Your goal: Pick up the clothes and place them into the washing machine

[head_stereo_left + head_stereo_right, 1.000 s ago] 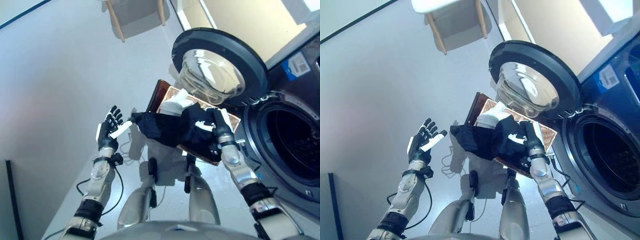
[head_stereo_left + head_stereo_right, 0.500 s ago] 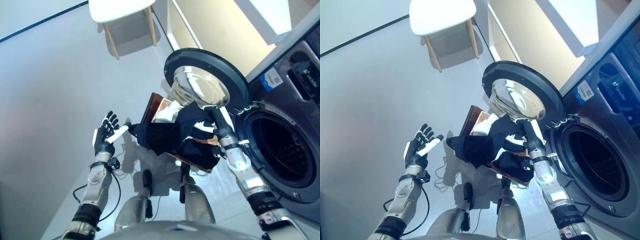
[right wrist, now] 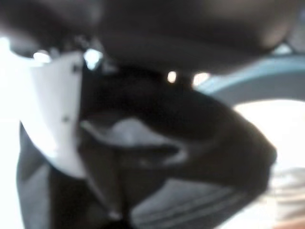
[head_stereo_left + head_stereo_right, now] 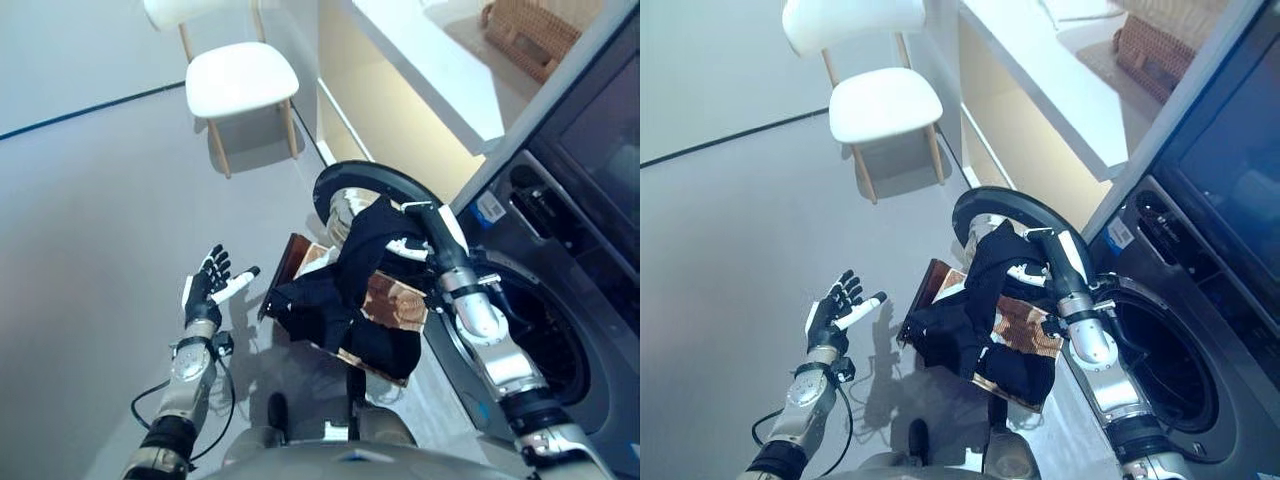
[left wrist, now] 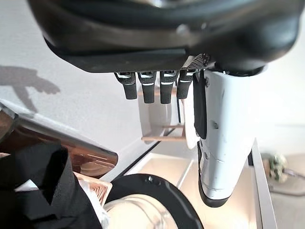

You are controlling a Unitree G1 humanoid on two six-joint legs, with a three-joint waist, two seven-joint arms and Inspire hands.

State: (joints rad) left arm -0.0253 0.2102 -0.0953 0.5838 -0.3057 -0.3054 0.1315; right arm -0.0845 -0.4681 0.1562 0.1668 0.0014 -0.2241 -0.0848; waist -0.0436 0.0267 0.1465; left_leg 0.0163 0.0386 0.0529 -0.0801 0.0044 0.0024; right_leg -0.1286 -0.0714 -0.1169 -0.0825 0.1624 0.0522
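Clothes (image 4: 352, 300) are up off the floor, folks, a dark bundle hanging from the right hand (image 4: 425, 235), whose fingers are curled into the fabric at the top of the bundle. The right wrist view is filled with dark cloth pressed up against that hand. So the pick-up looks done; the drop into the drum is what's left.

Over on the near left, the left hand (image 4: 207, 288) hangs in the air with its fingers straight and spread, white-covered thumb out, holding nothing and well clear of the cloth.

Look at the garment: its long axis runs from the grip at the far upper end down toward the robot, the loose end dangling lowest, with one flap reaching out left toward the idle hand. Under it sits a brown basket (image 4: 385, 303), partly draped by the fabric; whether more laundry remains in there I can't tell.

Just right of the bundle, the washing machine (image 4: 560, 330) stands with its drum mouth dark and open. Its round door (image 4: 365, 195) is swung wide behind the raised cloth. My read: the load needs to travel right and in through that opening.

Farther back, a white chair (image 4: 880, 100) stands on the grey floor, and a pale tabletop (image 4: 1080, 90) carries a woven box (image 4: 1160, 45).
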